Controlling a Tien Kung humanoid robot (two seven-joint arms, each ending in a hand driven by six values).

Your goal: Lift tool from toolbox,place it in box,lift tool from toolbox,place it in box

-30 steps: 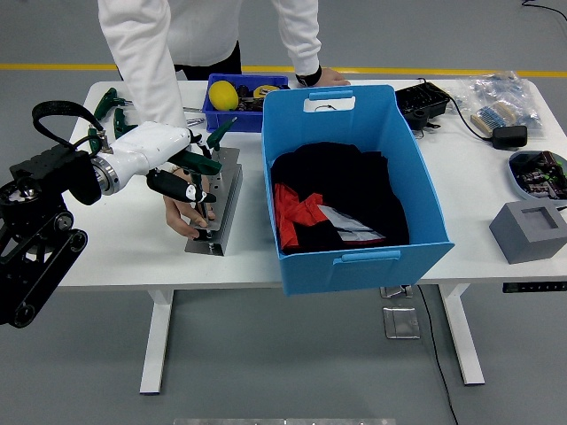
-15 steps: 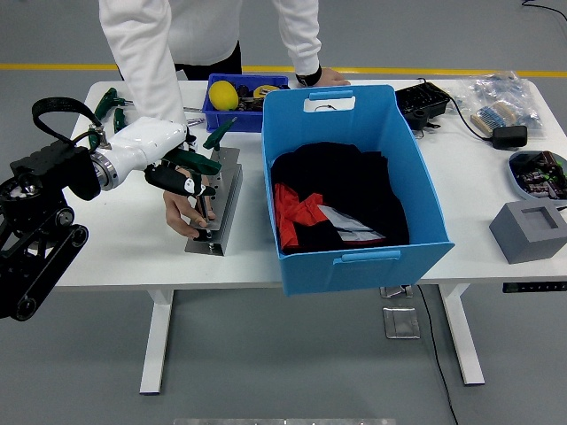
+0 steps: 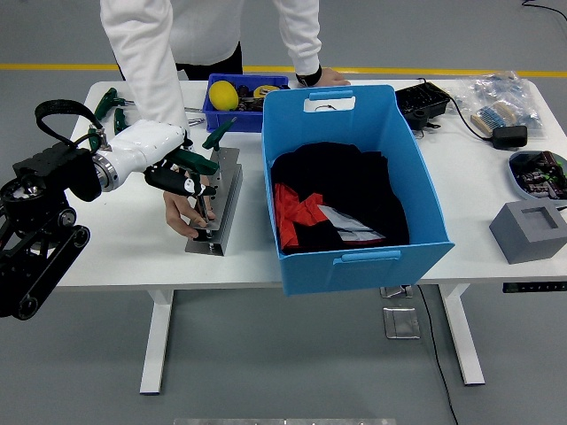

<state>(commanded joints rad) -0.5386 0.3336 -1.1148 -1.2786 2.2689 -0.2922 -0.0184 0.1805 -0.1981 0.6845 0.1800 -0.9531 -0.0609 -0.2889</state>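
Observation:
A grey metal tool rack (image 3: pixel 227 190) lies on the table left of the big blue box (image 3: pixel 403 190), which holds black and red cloth (image 3: pixel 328 199). My left hand (image 3: pixel 180 180), black fingers on a white forearm, hovers over the rack's left side, curled around a green-handled tool (image 3: pixel 196 161). Another green-handled tool (image 3: pixel 220 132) sticks up from the rack's far end. A person's hand (image 3: pixel 182 217) presses on the rack's near left edge, just under my hand. The right arm is not visible.
A small dark blue bin (image 3: pixel 232 113) with a yellow tape measure (image 3: pixel 222 94) stands behind the rack. Green-handled tools (image 3: pixel 110 103) lie at the far left. The person's other hand (image 3: pixel 328 78) rests behind the box. A grey foam block (image 3: pixel 532 230) and a black charger (image 3: pixel 422 102) sit at right.
My left hand has shifted slightly up and to the left with the green-handled tool. The person's hand stays on the rack.

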